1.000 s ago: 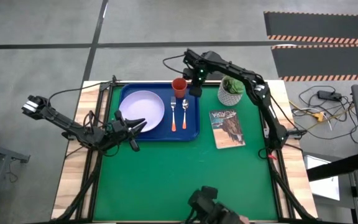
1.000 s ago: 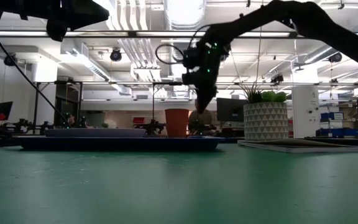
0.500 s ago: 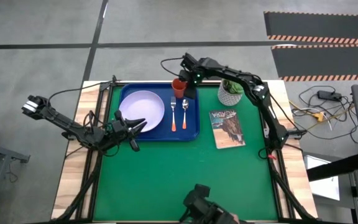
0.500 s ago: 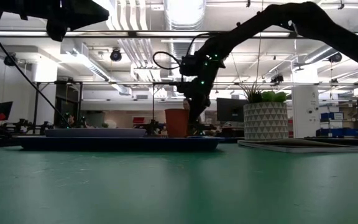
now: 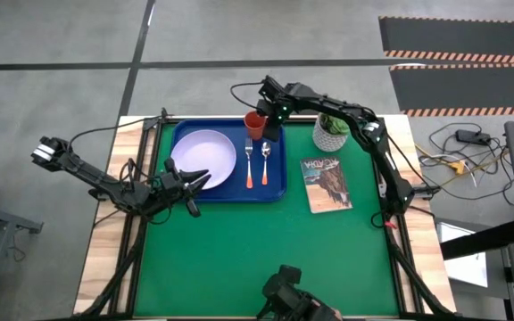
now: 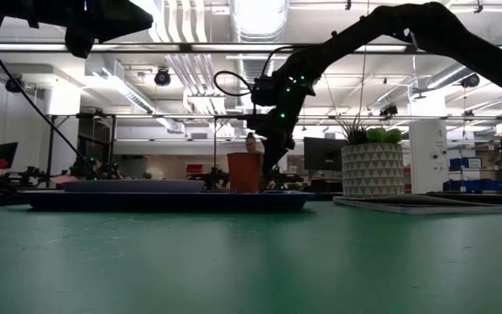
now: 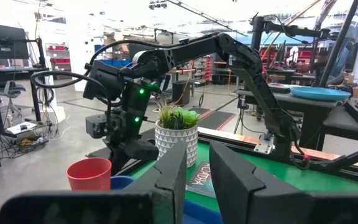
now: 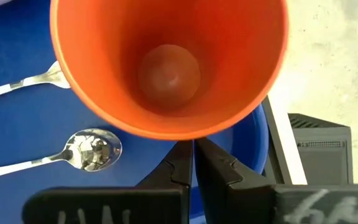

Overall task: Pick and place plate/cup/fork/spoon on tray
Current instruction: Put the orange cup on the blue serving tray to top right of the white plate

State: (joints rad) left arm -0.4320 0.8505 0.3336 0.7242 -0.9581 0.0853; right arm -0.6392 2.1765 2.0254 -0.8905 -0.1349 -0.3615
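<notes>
Orange-red and smooth-walled, the cup [image 5: 255, 124] sits at the far right corner of the blue tray [image 5: 275, 192], and compared with a second ago it has been nudged slightly leftward while the right gripper [image 5: 271, 127], which then hung above and to the right of it, has dropped down against its side. The cup is a plain tapered round shape, open at the top, with a flat circular bottom visible inside from the right wrist camera [image 8: 169, 65]. The right gripper's two dark fingers [image 8: 185, 165] are pressed together, their tips right at the cup's outer wall, holding nothing. On the tray, which is glossy plastic with rounded corners and a raised rim, lie the pale lavender plate [image 5: 205, 158], flat and round, then the fork [image 5: 248, 160] and the spoon [image 5: 265, 159], both shiny metal with orange handles, side by side just near the cup. Off the tray on the green table mat [image 5: 266, 250] stand a white patterned pot with a green plant [image 5: 331, 130] and a printed booklet [image 5: 326, 184]. The left gripper [image 5: 188, 181] waits at the tray's near left corner beside the plate, its fingers slightly apart and empty.
</notes>
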